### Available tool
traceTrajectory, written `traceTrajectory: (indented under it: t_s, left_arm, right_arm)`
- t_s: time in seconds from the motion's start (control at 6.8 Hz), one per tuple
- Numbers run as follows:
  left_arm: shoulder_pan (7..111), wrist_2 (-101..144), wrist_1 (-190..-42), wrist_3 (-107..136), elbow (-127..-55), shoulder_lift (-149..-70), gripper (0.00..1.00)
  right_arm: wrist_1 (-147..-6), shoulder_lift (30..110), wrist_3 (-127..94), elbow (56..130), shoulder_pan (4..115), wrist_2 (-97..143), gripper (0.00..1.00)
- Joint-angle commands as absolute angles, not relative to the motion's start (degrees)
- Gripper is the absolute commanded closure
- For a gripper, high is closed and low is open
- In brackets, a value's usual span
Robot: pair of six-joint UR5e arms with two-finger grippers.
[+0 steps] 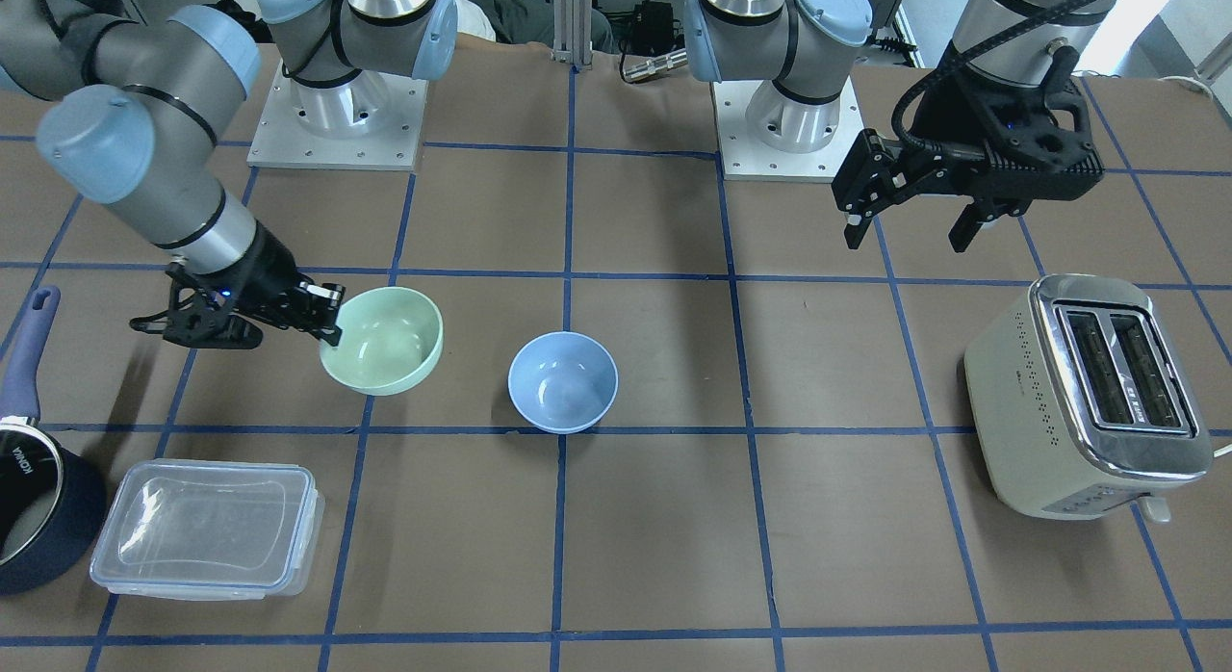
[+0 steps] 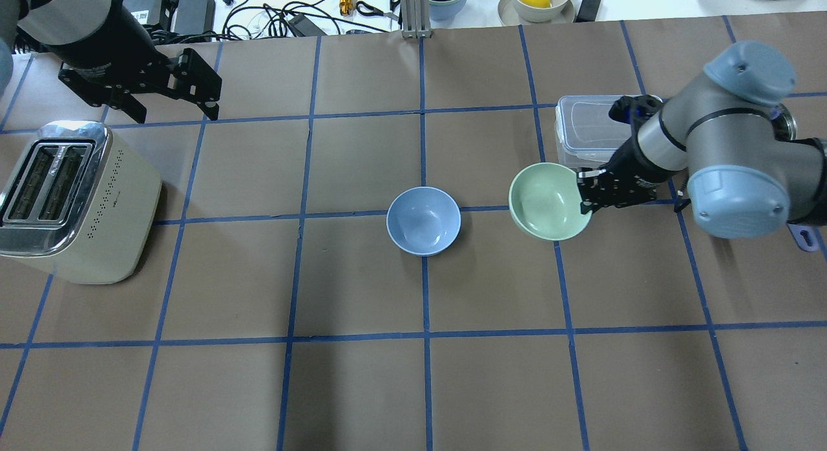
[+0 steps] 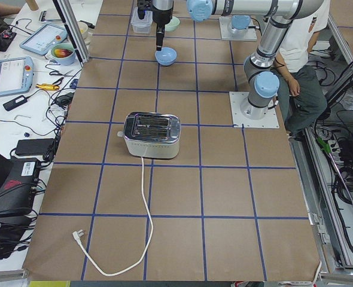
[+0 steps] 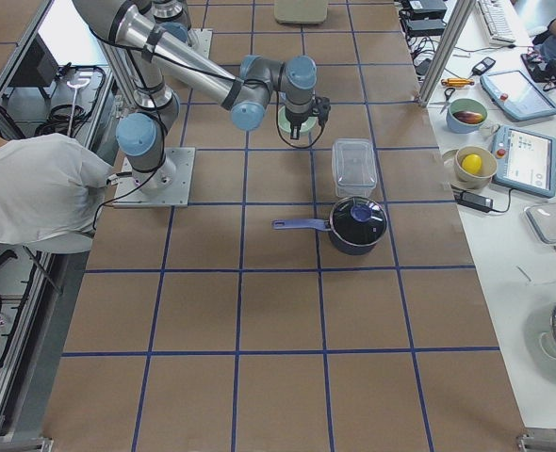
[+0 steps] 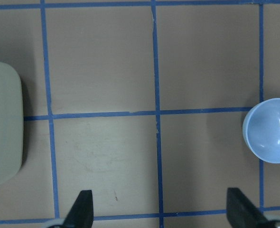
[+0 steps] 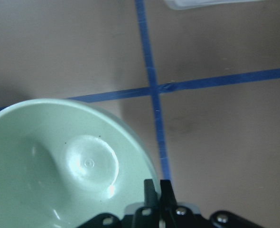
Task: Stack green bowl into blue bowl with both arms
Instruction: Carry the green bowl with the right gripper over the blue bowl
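The green bowl (image 2: 548, 201) hangs tilted above the table, its rim pinched by my right gripper (image 2: 585, 196), which is shut on it; it also shows in the front view (image 1: 383, 341) and the right wrist view (image 6: 64, 166). The blue bowl (image 2: 424, 220) stands upright on the table to the green bowl's left, apart from it, and shows in the front view (image 1: 563, 381) and at the right edge of the left wrist view (image 5: 270, 130). My left gripper (image 2: 169, 105) is open and empty, high above the table's far left near the toaster.
A cream toaster (image 2: 71, 202) stands at the left. A clear lidded container (image 2: 589, 129) lies behind the right arm, a dark navy saucepan (image 1: 38, 489) beside it. Bowls, cables and tools lie beyond the far edge.
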State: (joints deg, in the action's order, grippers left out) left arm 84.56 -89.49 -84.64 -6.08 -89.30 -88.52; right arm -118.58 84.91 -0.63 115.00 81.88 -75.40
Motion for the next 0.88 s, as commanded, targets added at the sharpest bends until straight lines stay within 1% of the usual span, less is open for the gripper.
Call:
traceTrajectory:
  t_s: [0.0, 0.29, 0.74]
  left_arm:
    - [84.55, -89.91, -83.85, -5.89, -89.3, -88.51, 0.0]
    - [85.25, -89.82, -83.93, -3.97, -89.3, -88.33, 0.0]
    - [86.57, -89.91, -83.85, -1.58, -89.47, -88.33, 0.0]
  right_arm:
    - [-119.18, 80.53, -16.99, 108.58, 94.43, -76.01, 1.0]
    - [-119.35, 74.91, -19.33, 107.14, 100.87, -78.04, 1.0]
    - [-121.1, 73.13, -19.42, 107.05, 101.34, -77.08, 1.0]
